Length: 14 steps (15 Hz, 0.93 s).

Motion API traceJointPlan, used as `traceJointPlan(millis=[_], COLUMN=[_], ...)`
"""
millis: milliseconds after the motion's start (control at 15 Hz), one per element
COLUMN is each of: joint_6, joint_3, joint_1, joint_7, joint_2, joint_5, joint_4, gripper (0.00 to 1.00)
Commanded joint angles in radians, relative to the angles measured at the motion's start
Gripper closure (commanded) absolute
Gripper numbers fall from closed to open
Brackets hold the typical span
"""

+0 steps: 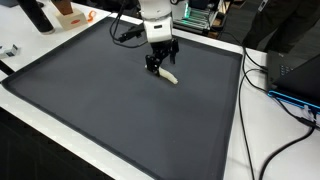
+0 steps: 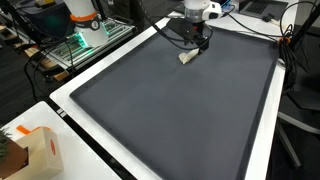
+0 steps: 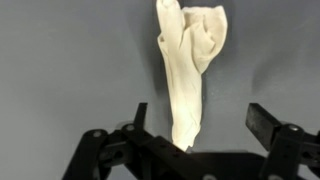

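Note:
A crumpled cream-white cloth [image 3: 188,70] lies on the dark grey mat [image 3: 60,70], bunched into a long strip. In the wrist view its narrow end reaches down between my fingers. My gripper [image 3: 200,118] stands open just above the mat, one finger on each side of the cloth and neither pressing it. In both exterior views the gripper [image 1: 160,68] [image 2: 198,45] hangs straight down over the cloth [image 1: 170,76] [image 2: 187,58] near the far part of the mat.
The grey mat [image 1: 120,110] covers most of a white table [image 1: 245,130]. Black cables [image 1: 285,100] and an open laptop [image 1: 298,75] lie along one side. A cardboard box [image 2: 40,150] sits at a corner, and an orange-and-white object [image 2: 82,15] stands beyond the mat.

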Motion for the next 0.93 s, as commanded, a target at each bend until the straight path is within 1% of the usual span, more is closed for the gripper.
traceJointPlan(millis=[0,67,133,200,667,800,867], joint_6=[0.048,0.054,0.059,0.062,0.064,0.062,0.060], joint_3=[0.002,0.003,0.004,0.003,0.005,0.006,0.006], joint_1=[-0.006,-0.007,-0.008,-0.009,-0.012,-0.013,-0.013], joint_7=[0.002,0.003,0.002,0.004,0.001,0.000,0.000], joint_2=[0.022,0.026,0.031,0.035,0.045,0.043,0.042], joint_5=[-0.053,-0.060,-0.069,-0.079,-0.120,-0.127,-0.129], joint_4=[-0.012,-0.011,-0.010,-0.009,-0.001,-0.001,-0.001], gripper=[0.01,0.07,0.20,0.30,0.86,0.98,0.99])
